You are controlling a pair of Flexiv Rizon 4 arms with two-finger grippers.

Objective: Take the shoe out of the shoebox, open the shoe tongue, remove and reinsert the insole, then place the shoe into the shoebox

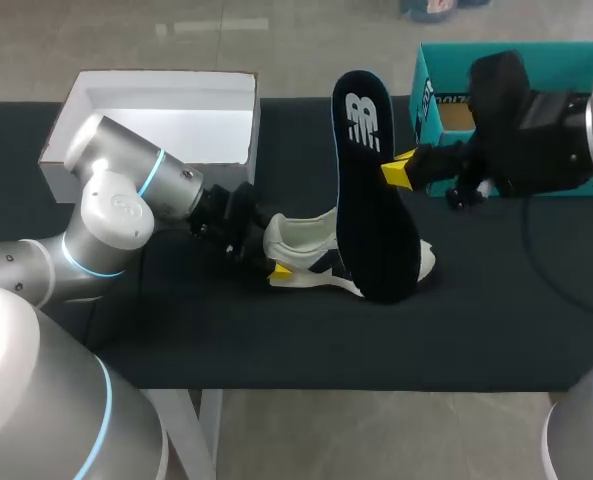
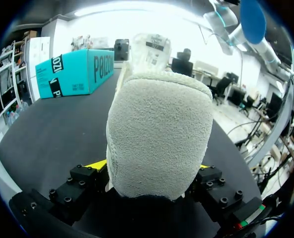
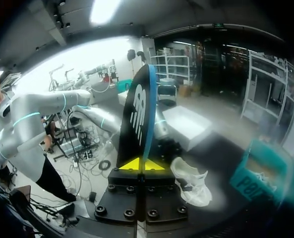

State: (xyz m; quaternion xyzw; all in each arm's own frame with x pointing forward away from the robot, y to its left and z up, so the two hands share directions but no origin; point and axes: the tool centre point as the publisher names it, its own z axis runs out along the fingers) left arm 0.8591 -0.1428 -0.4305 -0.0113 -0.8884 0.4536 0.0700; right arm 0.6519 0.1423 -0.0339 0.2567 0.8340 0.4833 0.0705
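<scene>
A white shoe (image 1: pixel 306 250) with dark trim lies on the black table (image 1: pixel 276 350), toe to the right. My left gripper (image 1: pixel 268 262) is shut on the shoe's heel; in the left wrist view the fleecy heel (image 2: pixel 159 134) fills the gap between its yellow-tipped fingers (image 2: pixel 94 164). My right gripper (image 1: pixel 398 170) is shut on the edge of the dark insole (image 1: pixel 376 200), which stands upright, held in the air well above the shoe. In the right wrist view the insole (image 3: pixel 137 119) rises from the closed yellow tips of that gripper (image 3: pixel 142 163), with the shoe (image 3: pixel 191 186) beyond on the table.
An open white box (image 1: pixel 76 100) sits at the back left behind my left arm. A teal shoebox (image 1: pixel 431 100) stands at the back right, partly hidden by my right arm; it also shows as the teal box (image 2: pixel 72 72) ahead of the shoe.
</scene>
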